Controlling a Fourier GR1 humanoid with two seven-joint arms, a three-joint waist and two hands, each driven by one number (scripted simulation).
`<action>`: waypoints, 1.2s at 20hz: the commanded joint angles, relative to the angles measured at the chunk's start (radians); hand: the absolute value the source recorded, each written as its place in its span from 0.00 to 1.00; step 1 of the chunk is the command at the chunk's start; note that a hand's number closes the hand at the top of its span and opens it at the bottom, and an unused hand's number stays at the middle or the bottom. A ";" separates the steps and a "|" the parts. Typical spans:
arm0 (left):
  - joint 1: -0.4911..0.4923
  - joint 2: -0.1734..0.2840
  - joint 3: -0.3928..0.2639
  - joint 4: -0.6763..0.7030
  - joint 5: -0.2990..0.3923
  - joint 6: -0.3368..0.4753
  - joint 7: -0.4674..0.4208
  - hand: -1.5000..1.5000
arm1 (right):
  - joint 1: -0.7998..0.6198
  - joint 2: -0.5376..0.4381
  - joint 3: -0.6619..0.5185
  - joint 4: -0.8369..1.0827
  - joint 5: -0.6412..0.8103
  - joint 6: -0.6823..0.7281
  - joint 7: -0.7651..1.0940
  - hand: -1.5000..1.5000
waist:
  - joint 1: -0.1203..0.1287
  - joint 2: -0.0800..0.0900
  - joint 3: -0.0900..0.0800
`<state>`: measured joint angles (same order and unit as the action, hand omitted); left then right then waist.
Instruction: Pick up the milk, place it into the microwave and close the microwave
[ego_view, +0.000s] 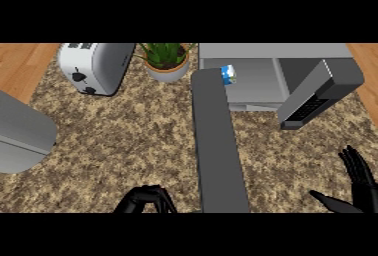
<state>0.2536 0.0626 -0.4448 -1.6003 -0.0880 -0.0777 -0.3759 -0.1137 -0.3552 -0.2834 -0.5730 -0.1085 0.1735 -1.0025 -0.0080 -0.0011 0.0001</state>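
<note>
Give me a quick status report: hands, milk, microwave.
Left hand curled, holding nothing; right hand open, resting low right. Milk inside microwave. Door open, nothing blocking it.

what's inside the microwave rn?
The milk carton shows at the left of the open microwave cavity. The open door covers its lower left, so whether it's standing can't be seen.

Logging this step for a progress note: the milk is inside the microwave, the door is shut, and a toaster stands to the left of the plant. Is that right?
Not quite. The head view shows the microwave door swung open, not shut. The rest holds: the milk is inside the microwave, and the toaster stands to the left of the plant.
</note>
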 joint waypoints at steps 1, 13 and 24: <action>-0.144 -0.059 0.027 0.130 -0.025 0.109 0.012 1.00 | 0.032 -0.075 -0.031 -0.005 -0.043 0.144 -0.069 0.00 | -0.002 0.002 0.000; -0.400 -0.062 -0.209 0.438 -0.065 -0.071 0.256 1.00 | 0.047 -0.111 -0.019 -0.025 -0.087 0.198 -0.043 0.00 | -0.021 0.006 0.001; -0.603 -0.062 -0.508 0.582 0.172 0.189 0.100 1.00 | 0.037 -0.119 0.054 -0.138 -0.096 0.265 -0.046 0.00 | -0.068 0.012 -0.002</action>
<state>-0.3150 0.0094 -0.8331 -1.0409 0.0143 0.0323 -0.2391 -0.0735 -0.4780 -0.2538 -0.6788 -0.2009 0.3035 -0.9560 -0.0524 0.0078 -0.0005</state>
